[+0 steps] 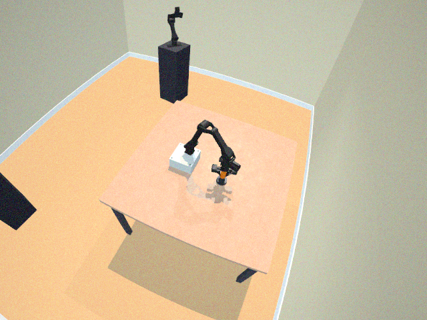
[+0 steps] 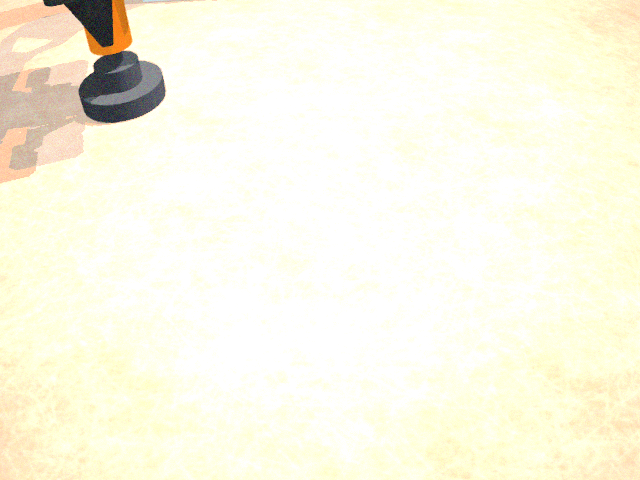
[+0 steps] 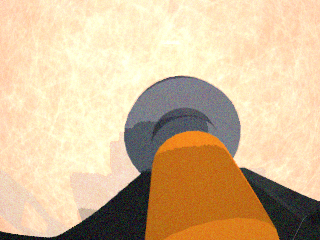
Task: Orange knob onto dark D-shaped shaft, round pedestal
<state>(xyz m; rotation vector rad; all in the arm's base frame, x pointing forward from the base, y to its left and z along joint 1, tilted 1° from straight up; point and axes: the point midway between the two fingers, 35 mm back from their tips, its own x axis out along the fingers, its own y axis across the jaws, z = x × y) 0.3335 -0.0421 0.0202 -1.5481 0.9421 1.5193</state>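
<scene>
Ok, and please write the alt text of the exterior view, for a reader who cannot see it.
A black gripper holds an orange knob just above the raised middle of a dark round pedestal, at the upper left. The pedestal stands on a pale, brightly lit table top.
</scene>
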